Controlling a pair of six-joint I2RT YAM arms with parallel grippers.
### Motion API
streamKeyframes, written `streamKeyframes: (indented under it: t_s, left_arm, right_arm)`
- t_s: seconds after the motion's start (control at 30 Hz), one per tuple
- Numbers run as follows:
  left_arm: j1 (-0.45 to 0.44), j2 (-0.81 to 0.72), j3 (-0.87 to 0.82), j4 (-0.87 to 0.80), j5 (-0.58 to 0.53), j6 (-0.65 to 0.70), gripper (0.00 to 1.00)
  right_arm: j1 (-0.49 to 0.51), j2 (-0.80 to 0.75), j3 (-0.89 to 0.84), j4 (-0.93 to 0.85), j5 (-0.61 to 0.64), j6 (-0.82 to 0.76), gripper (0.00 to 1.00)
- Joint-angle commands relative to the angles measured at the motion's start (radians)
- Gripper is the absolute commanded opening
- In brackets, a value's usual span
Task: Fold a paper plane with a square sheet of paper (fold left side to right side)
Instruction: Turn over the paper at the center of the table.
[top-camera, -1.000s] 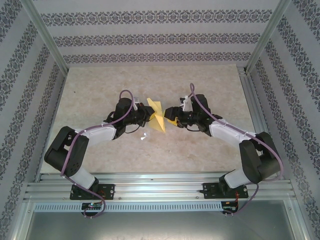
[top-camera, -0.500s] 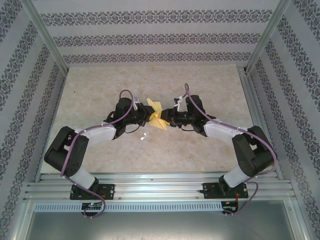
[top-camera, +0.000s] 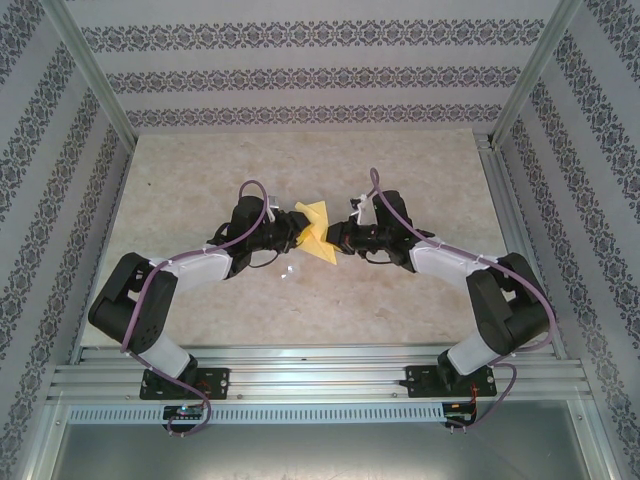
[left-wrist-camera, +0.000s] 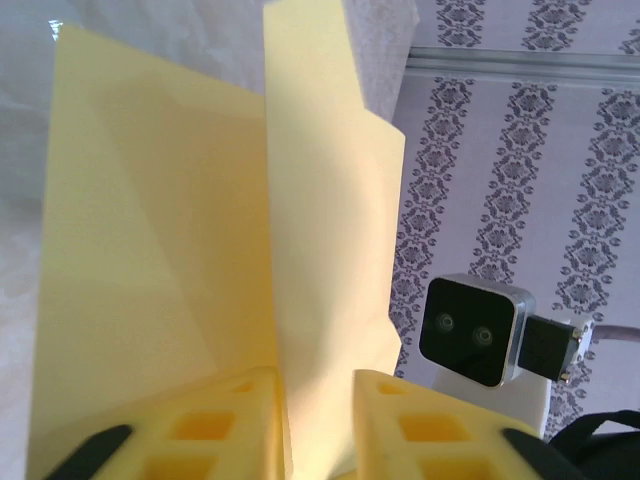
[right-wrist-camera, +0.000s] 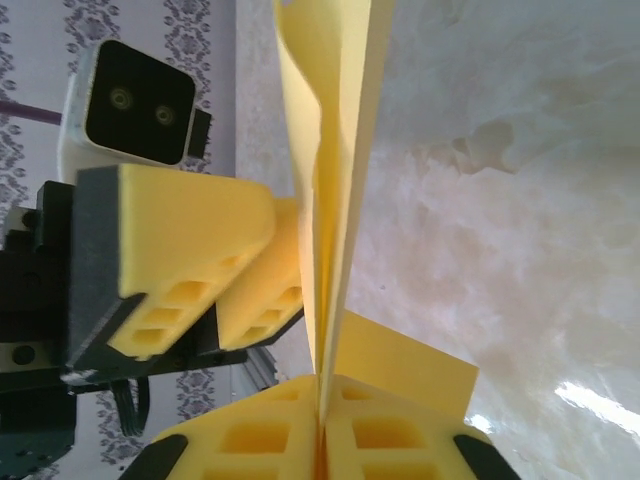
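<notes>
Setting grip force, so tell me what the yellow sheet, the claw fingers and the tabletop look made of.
Sheet: thin matte paper, apparently; it holds sharp creases and bends lightly. Claw fingers: matte yellow moulded plastic or foam-like pads, with hollow ribbed cells. Tabletop: glossy marble-patterned surface, reflecting light; stone or laminate, can't tell.

right hand (right-wrist-camera: 322, 400) closed onto paper (top-camera: 318, 240), left hand (left-wrist-camera: 318, 390) easing open

The thin mustard-yellow paper sheet (right-wrist-camera: 335, 150) looks matt and smooth, with sharp creases. My right claw's yellow fingers (right-wrist-camera: 285, 410) are matt moulded plastic with hollow cells — my left claw's fingers (left-wrist-camera: 245, 400) likewise. The pale marbled tabletop (right-wrist-camera: 520, 200) carries a soft sheen; the silver frame rails (top-camera: 320, 378) look like brushed metal.
</notes>
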Motion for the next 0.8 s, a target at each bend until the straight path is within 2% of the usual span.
streamKeyframes:
  t_s: [0.0, 0.07, 0.13, 0.23, 0.37, 0.47, 0.57, 0.63, 0.77]
  left_arm:
    - [0.031, -0.080, 0.016, -0.100, 0.005, 0.084, 0.35]
    - [0.074, -0.139, 0.013, -0.186, 0.013, 0.138, 0.48]
    - [0.132, -0.202, 0.019, -0.278, 0.034, 0.207, 0.61]
    - [0.255, -0.302, 0.038, -0.451, 0.062, 0.323, 0.73]
    - [0.470, -0.398, 0.087, -0.659, 0.121, 0.459, 0.79]
    - [0.563, -0.414, 0.146, -0.791, 0.141, 0.568, 0.81]
    - [0.606, -0.415, 0.142, -0.810, 0.168, 0.594, 0.82]
    - [0.622, -0.422, 0.115, -0.785, 0.182, 0.581, 0.82]
    - [0.631, -0.435, 0.070, -0.759, 0.193, 0.570, 0.82]
  right_arm:
    - [-0.007, -0.055, 0.074, -0.220, 0.081, -0.160, 0.06]
    - [0.008, -0.073, 0.150, -0.439, 0.194, -0.305, 0.03]
    - [0.048, -0.082, 0.250, -0.655, 0.366, -0.456, 0.03]
    - [0.150, -0.056, 0.395, -0.925, 0.726, -0.610, 0.03]
    - [0.333, 0.083, 0.576, -1.211, 1.244, -0.692, 0.04]
    - [0.443, 0.244, 0.672, -1.366, 1.513, -0.686, 0.05]
    - [0.522, 0.423, 0.769, -1.499, 1.673, -0.630, 0.05]
    - [0.555, 0.517, 0.824, -1.551, 1.726, -0.592, 0.05]
    - [0.603, 0.613, 0.887, -1.549, 1.735, -0.575, 0.06]
